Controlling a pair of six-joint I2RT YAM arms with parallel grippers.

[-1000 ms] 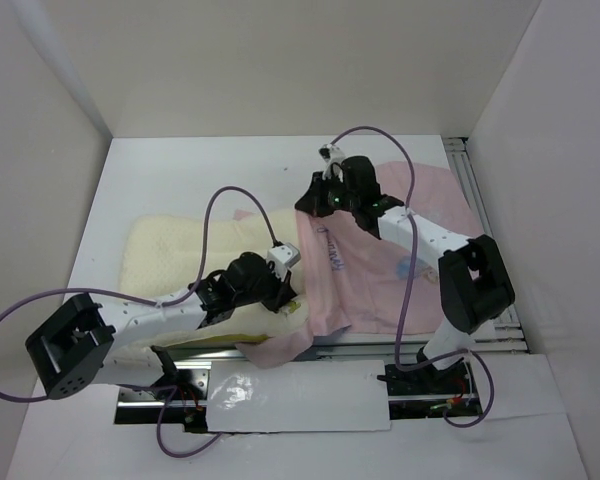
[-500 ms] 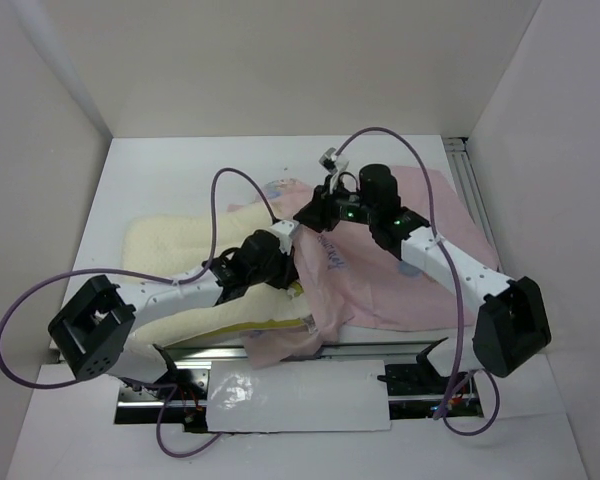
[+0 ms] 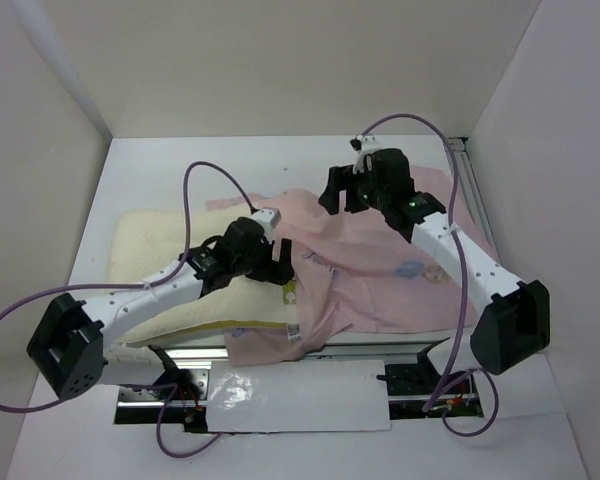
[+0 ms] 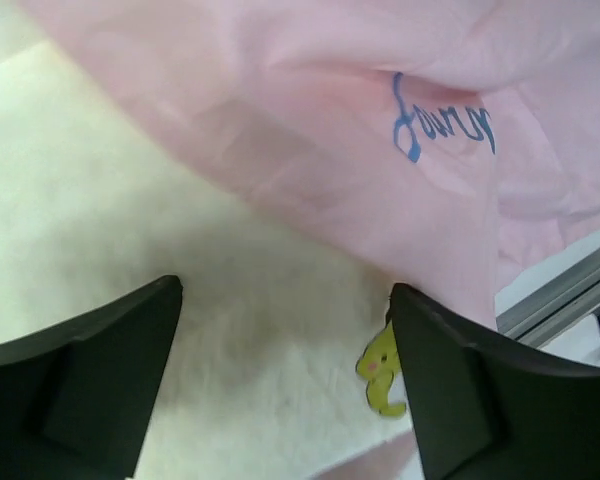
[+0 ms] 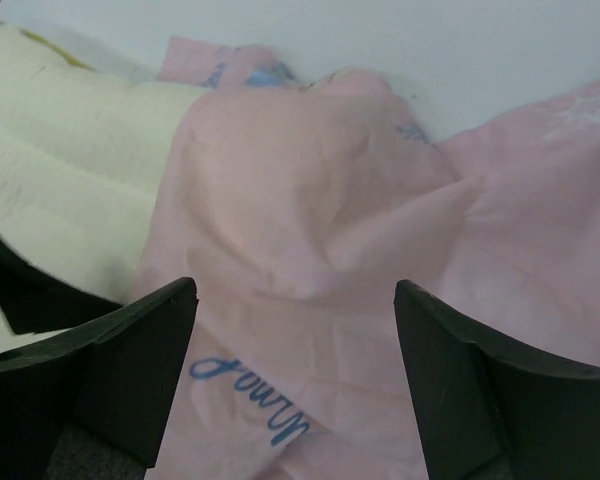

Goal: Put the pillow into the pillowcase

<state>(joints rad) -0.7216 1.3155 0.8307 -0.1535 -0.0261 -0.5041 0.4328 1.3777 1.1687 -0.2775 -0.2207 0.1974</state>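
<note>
The cream-yellow pillow (image 3: 155,262) lies at the left of the white table, its right end under the pale pink pillowcase (image 3: 380,270). My left gripper (image 3: 278,268) hovers open over that covered edge. In the left wrist view the left gripper (image 4: 285,290) has wide jaws over bare pillow (image 4: 130,230), with the pillowcase (image 4: 310,120) just beyond and nothing between the fingers. My right gripper (image 3: 336,196) is open above the pillowcase's far edge. In the right wrist view the right gripper (image 5: 295,290) is empty above a raised fold of pillowcase (image 5: 310,200), with the pillow (image 5: 70,170) at left.
An aluminium rail (image 3: 380,346) runs along the near table edge and another (image 3: 467,190) along the right side. White walls enclose three sides. Purple cables loop over both arms. A small yellow printed figure (image 4: 380,368) sits at the pillow's near edge.
Both grippers have opened and let the pillowcase go. The right gripper has pulled back toward the far right. The pink fabric has settled over the pillow's right end.
</note>
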